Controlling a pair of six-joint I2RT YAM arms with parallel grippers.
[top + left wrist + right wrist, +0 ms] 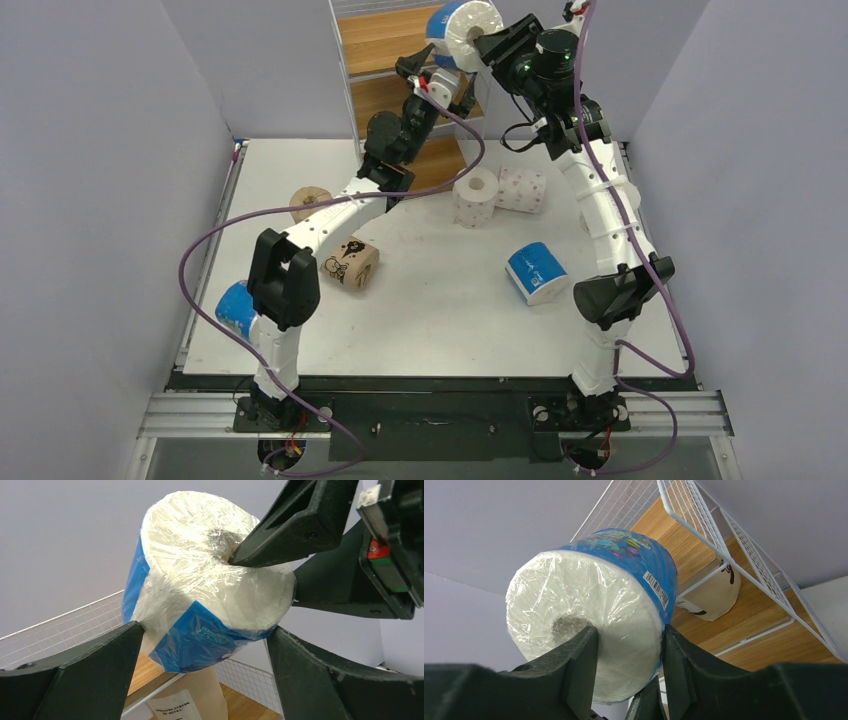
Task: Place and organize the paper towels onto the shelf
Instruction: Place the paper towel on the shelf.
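Observation:
A blue-wrapped paper towel roll hangs in the air beside the shelf, level with its top board. My right gripper is shut on the roll, with one finger in the hollow core and the other on the outer wrap. My left gripper stands open just below it, its wide jaws either side of the roll's lower edge. A tan roll stands on a lower shelf board, also seen under the blue roll.
On the table lie two white rolls, a blue roll, two tan rolls, and another blue roll behind my left arm. Grey walls enclose three sides.

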